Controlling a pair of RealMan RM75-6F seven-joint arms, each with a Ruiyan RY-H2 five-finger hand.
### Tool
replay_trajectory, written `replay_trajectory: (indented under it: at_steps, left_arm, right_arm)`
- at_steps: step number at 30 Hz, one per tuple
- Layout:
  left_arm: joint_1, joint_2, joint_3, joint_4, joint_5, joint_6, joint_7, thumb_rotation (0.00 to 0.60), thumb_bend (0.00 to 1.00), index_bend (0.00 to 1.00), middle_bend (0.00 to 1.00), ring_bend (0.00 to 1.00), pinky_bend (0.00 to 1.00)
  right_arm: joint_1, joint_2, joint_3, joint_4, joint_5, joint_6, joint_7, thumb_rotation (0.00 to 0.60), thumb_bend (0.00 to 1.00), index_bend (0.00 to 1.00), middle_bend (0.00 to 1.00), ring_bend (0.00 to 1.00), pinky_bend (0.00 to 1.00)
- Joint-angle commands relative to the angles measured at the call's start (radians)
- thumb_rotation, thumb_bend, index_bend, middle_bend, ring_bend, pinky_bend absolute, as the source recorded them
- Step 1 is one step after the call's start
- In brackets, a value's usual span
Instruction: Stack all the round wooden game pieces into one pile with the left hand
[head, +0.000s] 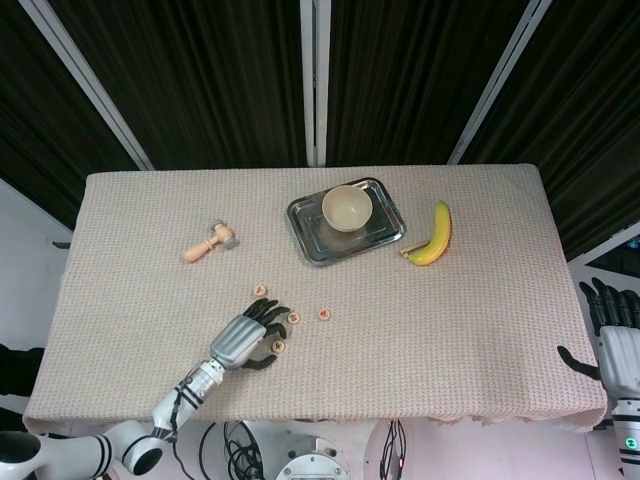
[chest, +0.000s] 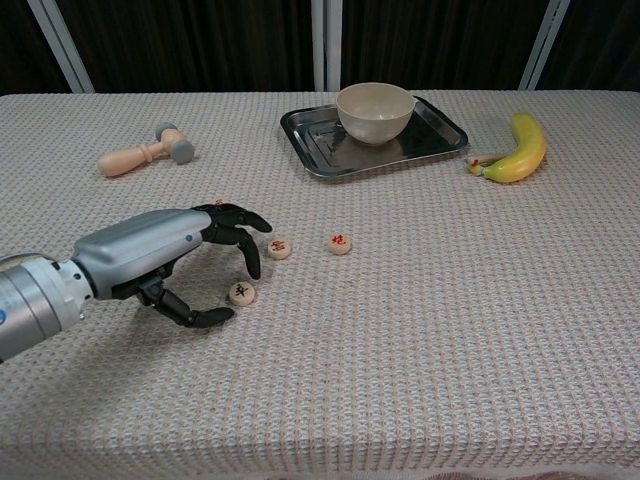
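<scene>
Hovering low over the beige woven-cloth bench (chest: 420, 340), the grey-and-black left hand (chest: 175, 258) has its fingers (chest: 245, 240) spread and curled downward with nothing in them, thumb reaching just short of the nearest round wooden game piece (chest: 241, 293). That piece sits right under the fingertips, not gripped as far as I can tell. Two more round wooden pieces lie a bit further back: one (chest: 280, 248) just beside the fingers, another (chest: 340, 243) off to its right. A fourth one (head: 260, 291) shows behind the hand in the head view. The right hand (head: 615, 335) is parked off the bench edge, fingers apart, holding nothing. Further back there's a small wooden mallet (chest: 146, 150), a steel tray (chest: 440, 128) with a cream bowl (chest: 375, 110) on it, and a yellow banana (chest: 518, 150).
</scene>
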Motion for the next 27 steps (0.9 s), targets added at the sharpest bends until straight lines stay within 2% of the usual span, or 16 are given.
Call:
replay_trajectory:
  at_steps: [1, 20, 27]
  left_arm:
    - [-0.001, -0.004, -0.001, 0.004, -0.004, -0.004, 0.002, 0.6, 0.29, 0.4, 0.09, 0.0, 0.0]
    - [0.001, 0.004, -0.002, -0.002, -0.012, -0.003, -0.01, 0.6, 0.32, 0.49, 0.09, 0.0, 0.0]
    - [0.004, 0.047, -0.036, -0.052, -0.013, 0.041, -0.001, 0.6, 0.32, 0.49, 0.09, 0.0, 0.0]
  right_arm:
    - [0.0, 0.001, 0.0, -0.001, 0.001, 0.0, 0.0, 0.6, 0.12, 0.0, 0.0, 0.0, 0.0]
    - [-0.001, 0.002, 0.0, 0.002, 0.004, -0.006, 0.007, 0.6, 0.12, 0.0, 0.0, 0.0, 0.0]
    - [-0.003, 0.001, -0.001, 0.005, 0.004, -0.004, 0.009, 0.6, 0.12, 0.0, 0.0, 0.0, 0.0]
